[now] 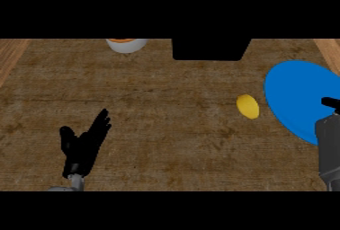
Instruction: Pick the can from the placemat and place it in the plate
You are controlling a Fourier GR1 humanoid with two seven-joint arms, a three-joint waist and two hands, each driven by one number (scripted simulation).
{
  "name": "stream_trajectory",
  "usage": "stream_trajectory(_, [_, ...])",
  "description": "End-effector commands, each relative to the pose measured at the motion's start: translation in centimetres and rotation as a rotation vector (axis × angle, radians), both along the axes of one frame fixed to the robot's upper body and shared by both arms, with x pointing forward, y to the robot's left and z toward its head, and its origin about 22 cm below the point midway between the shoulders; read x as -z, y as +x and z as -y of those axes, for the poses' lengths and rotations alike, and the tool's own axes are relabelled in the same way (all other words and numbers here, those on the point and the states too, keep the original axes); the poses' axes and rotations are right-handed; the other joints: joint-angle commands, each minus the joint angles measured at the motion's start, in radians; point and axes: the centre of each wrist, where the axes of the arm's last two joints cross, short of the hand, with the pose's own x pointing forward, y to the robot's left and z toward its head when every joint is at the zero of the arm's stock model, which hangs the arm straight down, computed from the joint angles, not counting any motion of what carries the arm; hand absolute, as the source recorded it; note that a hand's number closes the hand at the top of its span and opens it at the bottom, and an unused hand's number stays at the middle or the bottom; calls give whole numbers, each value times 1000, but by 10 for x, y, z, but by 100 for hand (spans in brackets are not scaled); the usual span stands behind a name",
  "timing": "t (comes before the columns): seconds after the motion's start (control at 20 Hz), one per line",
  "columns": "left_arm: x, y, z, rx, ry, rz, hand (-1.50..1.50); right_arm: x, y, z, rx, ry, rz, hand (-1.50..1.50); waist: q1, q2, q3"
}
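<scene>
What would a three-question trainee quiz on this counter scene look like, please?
1. True or false: the yellow object lies on the blue plate.
2. Which hand shows open, fingers up: left or right?
3. What sits at the counter's far edge, left of the black block?

Key: 1. False; it lies beside the plate, to its left. 2. Left. 3. A white cup with an orange top.

The brown woven placemat [166,112] counts 1 and fills most of the frame. There is 1 round blue plate [295,96] at the right, 1 small yellow can [248,106] just left of it, 1 white cup with an orange top [127,45] at the upper left, and 1 black box [209,49] at the top centre. 2 black hands show: 1 at the lower left [83,148], 1 at the right edge [330,103].
</scene>
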Motion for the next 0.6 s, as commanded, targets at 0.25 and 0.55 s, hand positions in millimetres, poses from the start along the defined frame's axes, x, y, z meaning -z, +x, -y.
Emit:
stream_trajectory(0.25, [10, 2, -11, -13, 6, -18, 0, 3, 2, 2, -93, -118, 247, -150, -5, 2, -1])
stream_trajectory(0.55, [11, -2, 3, -13, -7, -36, 0, 10, -14, -4, -22, -179, 420, -150, -20, -5, -3])
